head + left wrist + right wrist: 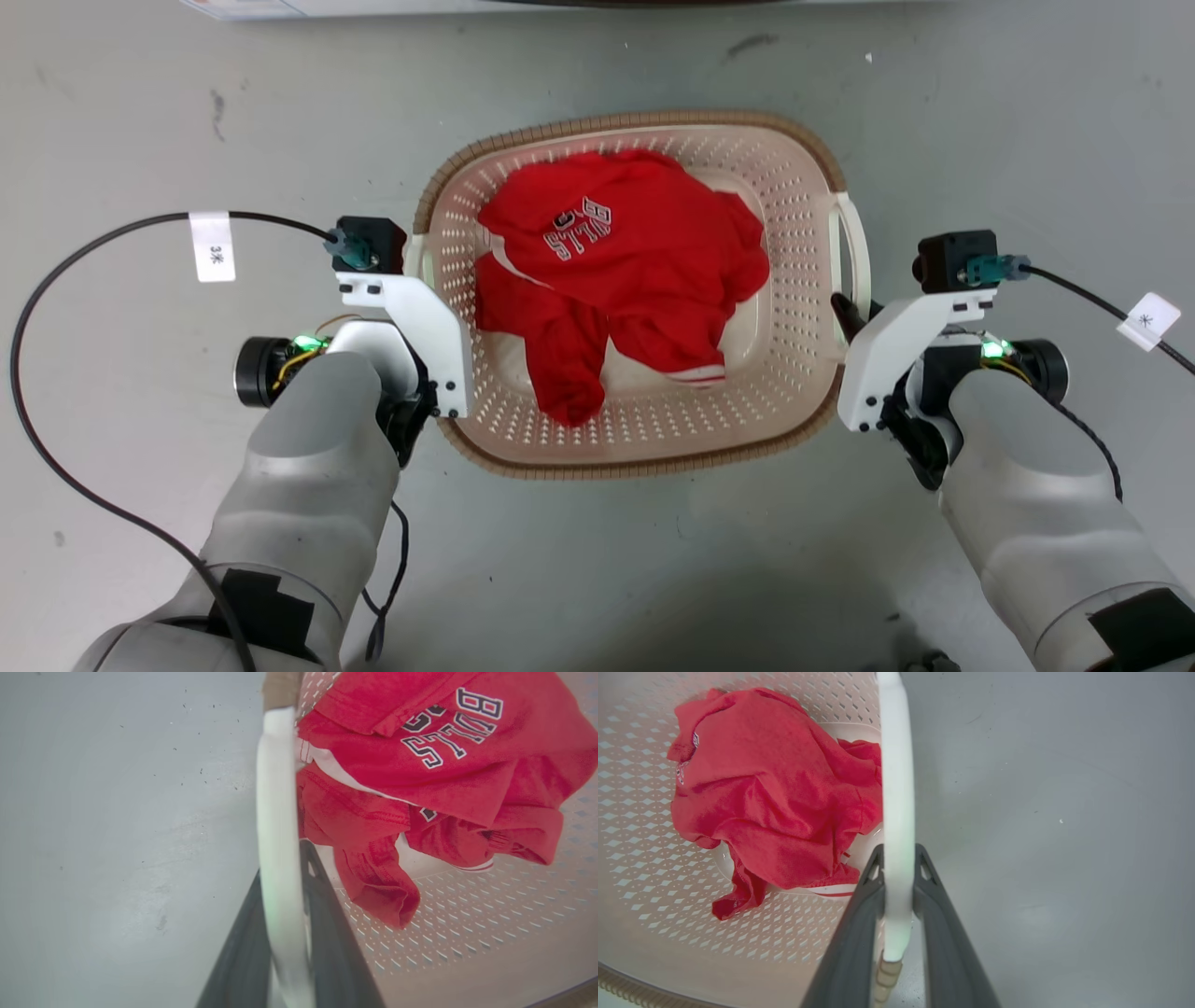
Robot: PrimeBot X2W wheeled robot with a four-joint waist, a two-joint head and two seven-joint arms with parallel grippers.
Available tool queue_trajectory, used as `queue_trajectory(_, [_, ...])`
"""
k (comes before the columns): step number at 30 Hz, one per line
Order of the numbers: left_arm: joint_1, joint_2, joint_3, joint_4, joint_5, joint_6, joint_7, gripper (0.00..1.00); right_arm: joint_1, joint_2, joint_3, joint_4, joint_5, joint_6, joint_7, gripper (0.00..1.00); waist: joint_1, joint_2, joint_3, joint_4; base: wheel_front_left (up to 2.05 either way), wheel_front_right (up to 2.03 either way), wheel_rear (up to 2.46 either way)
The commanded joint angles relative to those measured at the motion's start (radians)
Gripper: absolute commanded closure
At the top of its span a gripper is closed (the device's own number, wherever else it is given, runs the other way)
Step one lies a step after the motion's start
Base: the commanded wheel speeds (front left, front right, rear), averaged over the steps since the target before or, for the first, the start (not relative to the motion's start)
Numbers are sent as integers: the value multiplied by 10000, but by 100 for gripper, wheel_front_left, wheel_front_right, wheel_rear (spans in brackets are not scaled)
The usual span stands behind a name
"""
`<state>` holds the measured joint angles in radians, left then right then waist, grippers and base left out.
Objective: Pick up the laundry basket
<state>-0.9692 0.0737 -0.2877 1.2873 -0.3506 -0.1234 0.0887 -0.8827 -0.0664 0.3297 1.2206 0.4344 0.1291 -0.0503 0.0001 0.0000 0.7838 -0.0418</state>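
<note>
You were working over a smooth, pale-grey floor (pixel 597 579), faintly glossy and dotted with small dark specks. You could see a dark scuff (pixel 750 43) near the far side and a longer grey smear (pixel 217 107) toward the upper left. The laundry basket (pixel 644 467) stood over the middle of that floor, brown rim upward; whether its base touched the floor, you could not tell. A white edge (pixel 280 7) ran along the far border.

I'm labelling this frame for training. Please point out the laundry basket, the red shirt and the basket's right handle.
laundry basket (pixel 653 119): head view, far brown rim.
red shirt (pixel 635 280): head view, middle of cloth.
right handle (pixel 896 788): right wrist view, white bar, mid-length.
</note>
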Motion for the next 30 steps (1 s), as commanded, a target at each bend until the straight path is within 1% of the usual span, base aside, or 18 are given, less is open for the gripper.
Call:
queue_trajectory(1, [109, -170, -71, -12, -78, -88, 47, 100, 103, 45, 121, -6, 102, 28, 43, 100, -1, 0, -242, 90, 0, 0, 0])
queue_trajectory(6, [327, -264, -175, -8, -359, -100, 309, 100, 400, 35, 394, 112, 562, 30, 470, 100, -1, 0, -957, 208, 0, 0, 0])
queue_trajectory(13, [844, -323, -488, -114, -984, -109, 917, 100, 976, 28, 939, 163, 1130, 31, 1466, 100, -1, 0, -2253, 244, 0, 0, 0])
queue_trajectory(14, [844, -323, -488, -114, -984, -109, 917, 100, 976, 28, 939, 163, 1130, 31, 1466, 100, -1, 0, -2253, 244, 0, 0, 0])
queue_trajectory(23, [1581, -330, -1161, -396, -1975, -113, 1985, 100, 1476, -149, 1481, 80, 1856, 37, 2774, 100, -1, 0, -3920, 217, 0, 0, 0])
queue_trajectory(30, [1811, -342, -1515, -421, -2454, -123, 2862, 100, 1619, -173, 1745, 89, 2335, 40, 3764, 100, -1, 0, -5143, 261, 0, 0, 0])
